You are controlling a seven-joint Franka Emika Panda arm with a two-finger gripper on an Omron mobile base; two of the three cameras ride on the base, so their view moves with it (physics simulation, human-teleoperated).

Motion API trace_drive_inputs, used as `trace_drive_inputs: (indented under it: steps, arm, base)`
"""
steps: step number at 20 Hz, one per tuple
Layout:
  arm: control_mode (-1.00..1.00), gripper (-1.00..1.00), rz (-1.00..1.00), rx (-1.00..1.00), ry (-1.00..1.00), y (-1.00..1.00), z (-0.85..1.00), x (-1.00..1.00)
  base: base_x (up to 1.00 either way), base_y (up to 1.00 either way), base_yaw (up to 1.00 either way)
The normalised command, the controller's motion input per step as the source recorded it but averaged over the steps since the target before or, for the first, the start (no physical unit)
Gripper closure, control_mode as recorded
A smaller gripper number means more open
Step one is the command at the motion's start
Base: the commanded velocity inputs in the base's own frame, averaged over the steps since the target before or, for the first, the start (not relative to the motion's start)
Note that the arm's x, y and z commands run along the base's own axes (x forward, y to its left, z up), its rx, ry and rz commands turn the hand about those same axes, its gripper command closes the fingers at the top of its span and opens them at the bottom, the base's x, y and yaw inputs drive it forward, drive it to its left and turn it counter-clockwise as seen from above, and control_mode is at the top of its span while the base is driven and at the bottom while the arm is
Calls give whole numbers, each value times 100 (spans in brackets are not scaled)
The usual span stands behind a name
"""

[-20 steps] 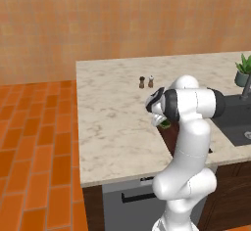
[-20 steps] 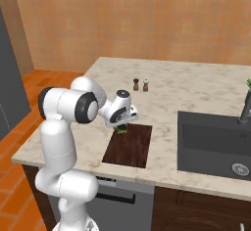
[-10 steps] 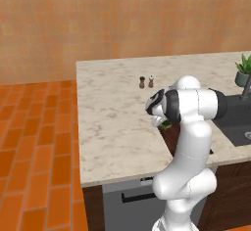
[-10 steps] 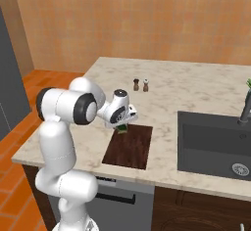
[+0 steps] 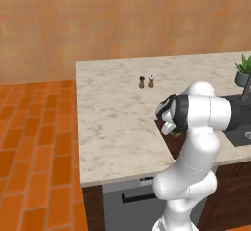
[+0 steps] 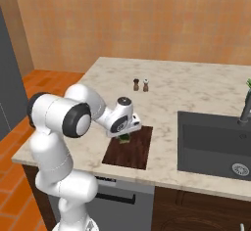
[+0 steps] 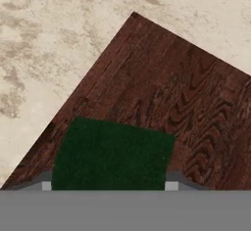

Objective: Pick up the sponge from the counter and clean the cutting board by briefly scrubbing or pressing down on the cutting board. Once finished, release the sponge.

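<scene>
My gripper (image 7: 109, 186) is shut on the sponge (image 7: 112, 154), a dark green block whose sides sit against both fingertips (image 7: 46, 186). Below it lies the cutting board (image 7: 186, 93), dark reddish-brown wood, with one corner pointing up in the hand view. In the right base view the gripper (image 6: 125, 133) holds the sponge (image 6: 124, 138) low over the far left part of the cutting board (image 6: 132, 151). Whether the sponge touches the wood I cannot tell. In the left base view the sponge (image 5: 175, 133) peeks out under the hand, and my arm hides most of the cutting board (image 5: 172, 146). The counter (image 6: 191, 88) carries it all.
Two small shakers (image 6: 140, 84) stand farther back on the counter (image 5: 112, 112). A dark sink (image 6: 215, 144) with a faucet (image 6: 243, 110) lies to the right of the board. A potted plant (image 5: 242, 71) stands at the far right. Orange tiled floor (image 5: 34, 142) is on the left.
The gripper, with the sponge in it, has moved toward the front of the cutting board and a little to the right. Nothing else has moved.
</scene>
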Motion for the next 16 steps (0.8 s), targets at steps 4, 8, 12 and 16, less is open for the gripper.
trace_drive_inputs:
  steps: [4, 8, 12, 16]
  arm:
    - [-100, 100, -6, 10, -1, 0, -14, -64]
    - [-100, 100, -1, 14, -6, 0, -28, -65]
    - [-100, 100, 0, 7, -3, 0, -20, -76]
    - [-100, 100, 0, 2, 0, 0, -12, -70]
  base:
    - [0, 0, 0]
    - [0, 0, 0]
    - [0, 0, 0]
    - [0, 0, 0]
